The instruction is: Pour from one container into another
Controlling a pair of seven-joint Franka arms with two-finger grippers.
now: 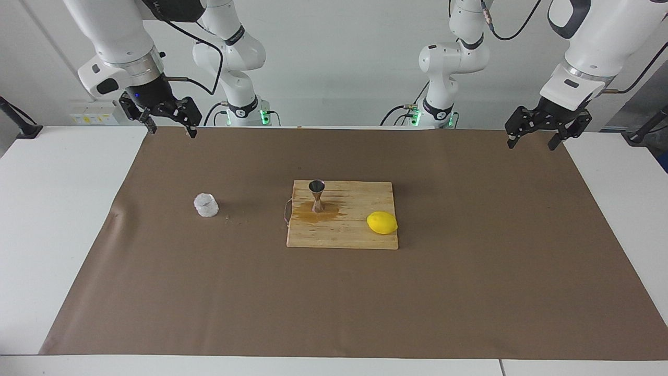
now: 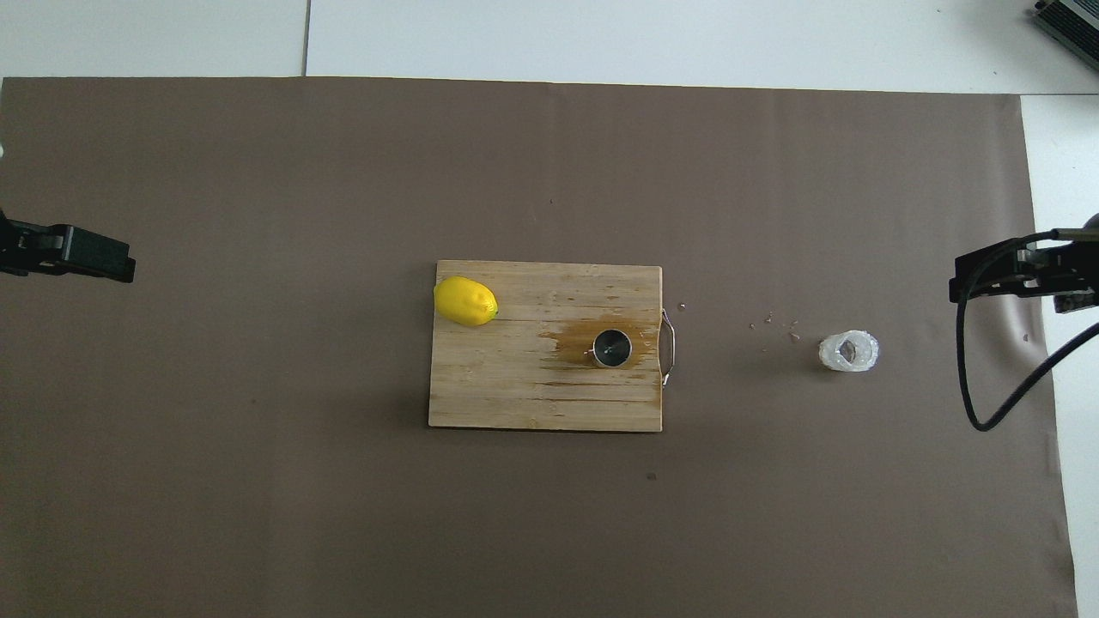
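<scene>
now both grippers, left upper right, right upper left, hang wide, empty; cup and jigger mid-frame.

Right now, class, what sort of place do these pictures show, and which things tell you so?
Probably a robotics lab with a drinks-prep test bench: two white arms mounted at a table covered in brown paper, with a wooden board holding a steel jigger and a lemon.

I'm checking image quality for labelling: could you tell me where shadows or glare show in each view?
Facing view: soft shadows beside the plastic cup and lemon; the jigger rim glints. Overhead view: even light, faint shadow along the cutting board; no strong glare.
</scene>
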